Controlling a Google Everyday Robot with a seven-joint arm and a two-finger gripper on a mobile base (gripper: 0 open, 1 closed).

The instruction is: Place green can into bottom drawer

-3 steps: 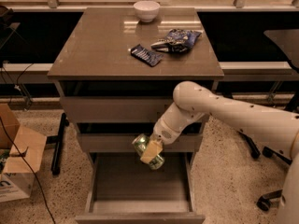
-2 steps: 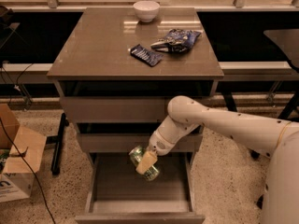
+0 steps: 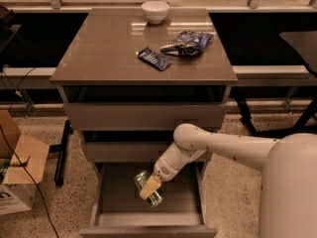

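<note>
The green can (image 3: 146, 186), green with a silver top, is tilted and held over the open bottom drawer (image 3: 148, 218), which is pulled out under the two drawers above it. My gripper (image 3: 149, 187) is shut on the green can at the end of the white arm (image 3: 208, 145), which reaches in from the right. The can hangs low over the middle of the drawer tray; I cannot tell whether it touches the floor of the tray.
On the cabinet top (image 3: 99, 58) stand a white bowl (image 3: 155, 10) at the back, a blue snack bag (image 3: 188, 42) and a dark blue packet (image 3: 154, 58). A cardboard box (image 3: 17, 175) sits on the floor at the left. A black stand leg (image 3: 61, 151) leans beside the cabinet.
The arm has moved the green can down and to the left, lower into the open bottom drawer. The objects on the cabinet top have not moved.
</note>
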